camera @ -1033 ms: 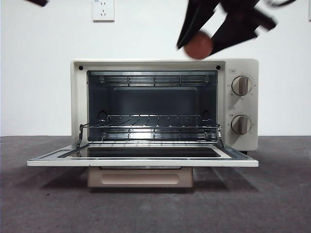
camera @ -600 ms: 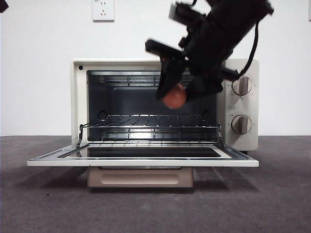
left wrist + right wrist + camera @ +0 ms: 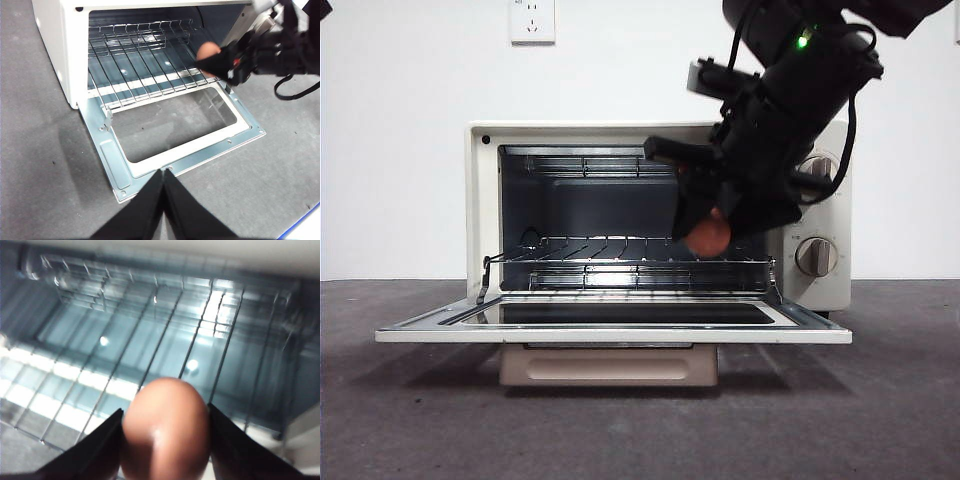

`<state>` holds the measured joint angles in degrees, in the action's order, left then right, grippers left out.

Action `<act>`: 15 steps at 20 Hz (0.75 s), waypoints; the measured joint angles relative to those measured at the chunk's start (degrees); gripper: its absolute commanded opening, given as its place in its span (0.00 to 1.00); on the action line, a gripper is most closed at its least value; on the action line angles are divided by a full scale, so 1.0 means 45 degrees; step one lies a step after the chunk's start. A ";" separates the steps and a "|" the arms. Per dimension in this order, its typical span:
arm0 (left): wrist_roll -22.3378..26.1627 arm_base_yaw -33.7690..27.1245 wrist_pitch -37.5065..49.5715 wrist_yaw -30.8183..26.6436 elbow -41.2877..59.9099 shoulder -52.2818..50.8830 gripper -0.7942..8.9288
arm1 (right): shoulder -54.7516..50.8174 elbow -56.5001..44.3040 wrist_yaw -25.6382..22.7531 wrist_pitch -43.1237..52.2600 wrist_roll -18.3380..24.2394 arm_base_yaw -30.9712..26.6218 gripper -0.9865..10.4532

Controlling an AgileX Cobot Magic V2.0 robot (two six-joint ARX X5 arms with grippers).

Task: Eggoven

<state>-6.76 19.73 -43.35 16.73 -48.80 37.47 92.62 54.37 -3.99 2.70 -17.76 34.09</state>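
A: Where's the egg?

B: Pinched between the jaws of the right gripper, which are closed snugly on its sides. Its long axis runs along the jaws, the rounded end sticking out past the tips.

A: And where does the oven lie from there?

B: Dead ahead. The gripper hangs at the mouth, toward the knob side, with the rack just below and beyond the egg. I'd judge the next move is forward and slightly down onto the wires.

A: Anything in the way?

B: The door lies flat open under the arm, and the cavity wall on the knob side is near the gripper. Otherwise nothing.

A: The other arm?

B: The left gripper waits well back, jaws pressed together on nothing, so the right is far nearer.
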 measured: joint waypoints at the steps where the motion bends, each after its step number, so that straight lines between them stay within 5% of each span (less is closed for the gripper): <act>1: 0.0000 0.0000 0.0000 0.0000 0.0005 0.0005 0.09 | 0.0034 0.0005 -0.0044 0.0097 0.0000 -0.0005 0.09; 6: 0.0000 0.0000 0.0000 0.0005 0.0005 0.0005 0.09 | 0.0049 0.0005 -0.0136 0.0087 0.0000 -0.0010 0.11; 10: 0.0000 0.0005 0.0000 0.0005 0.0005 0.0005 0.09 | 0.0053 0.0005 -0.0141 0.0015 0.0005 -0.0005 0.31; 15: 0.0000 0.0005 0.0000 0.0005 0.0005 0.0000 0.09 | 0.0146 0.0005 -0.0121 -0.0277 0.0005 0.0010 0.35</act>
<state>-6.76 19.75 -43.35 16.75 -48.77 37.47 93.27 54.39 -4.54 1.45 -17.74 34.13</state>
